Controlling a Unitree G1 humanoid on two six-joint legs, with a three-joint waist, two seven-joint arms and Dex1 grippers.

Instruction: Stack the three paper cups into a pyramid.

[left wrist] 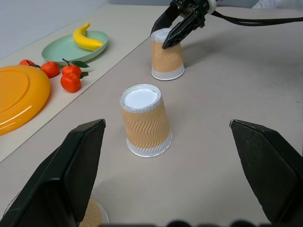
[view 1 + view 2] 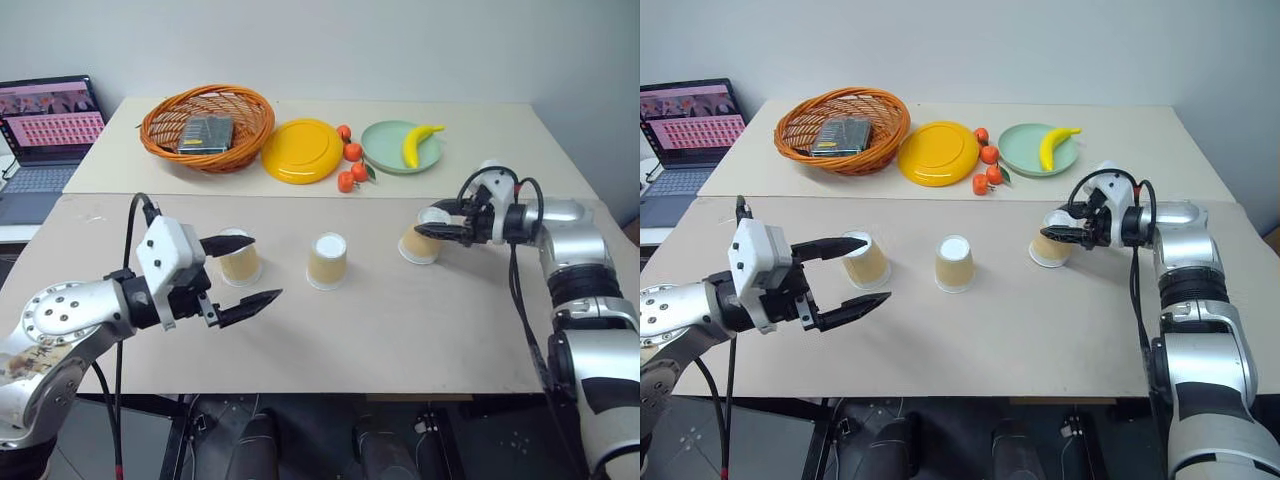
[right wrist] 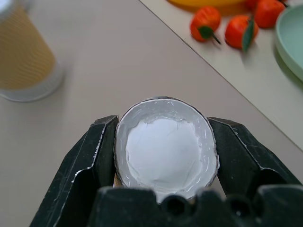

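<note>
Between my right claw's (image 2: pixel 428 223) fingers sits a small tan paper cup (image 2: pixel 419 246), pinched tight; next I lift it toward the other cups.

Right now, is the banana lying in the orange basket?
No, the banana lies on the green plate, while the basket holds a dark flat pack.
</note>
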